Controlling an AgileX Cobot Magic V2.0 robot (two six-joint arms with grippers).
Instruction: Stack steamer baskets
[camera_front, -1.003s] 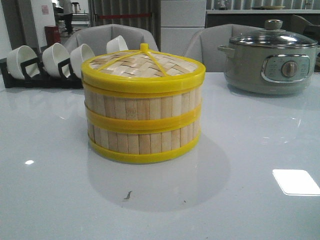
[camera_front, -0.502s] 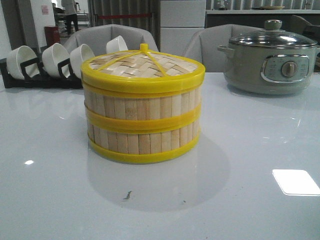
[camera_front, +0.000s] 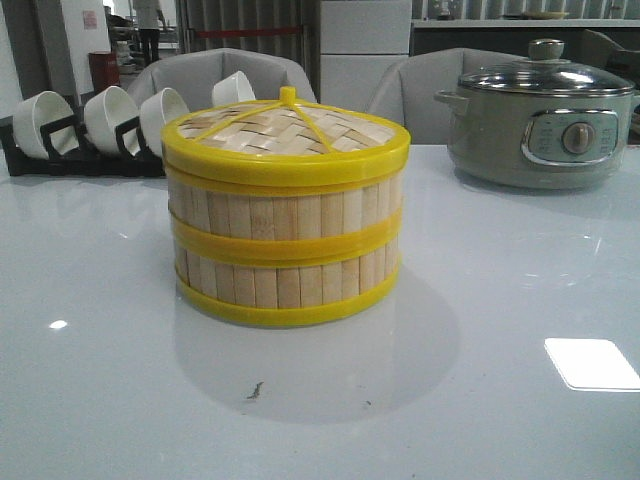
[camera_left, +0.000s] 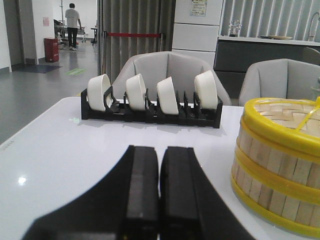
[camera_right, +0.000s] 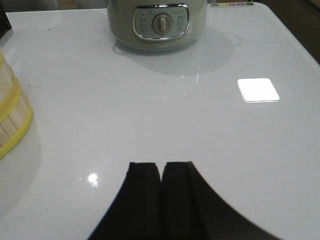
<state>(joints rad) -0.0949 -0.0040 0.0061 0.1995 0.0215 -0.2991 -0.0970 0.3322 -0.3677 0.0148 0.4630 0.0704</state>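
Two steamer baskets stand one on the other at the table's middle: the upper tier (camera_front: 285, 208) on the lower tier (camera_front: 287, 280), with the woven lid (camera_front: 286, 133) on top. The stack shows again in the left wrist view (camera_left: 277, 165) and its edge in the right wrist view (camera_right: 12, 117). My left gripper (camera_left: 160, 150) is shut and holds nothing, to the left of the stack and apart from it. My right gripper (camera_right: 161, 166) is shut and holds nothing, over bare table to the right of the stack. Neither gripper shows in the front view.
A grey electric pot (camera_front: 542, 125) with a glass lid stands at the back right. A black rack (camera_front: 60, 160) with several white bowls stands at the back left. Grey chairs stand behind the table. A bright light patch (camera_front: 590, 363) lies on the glossy top.
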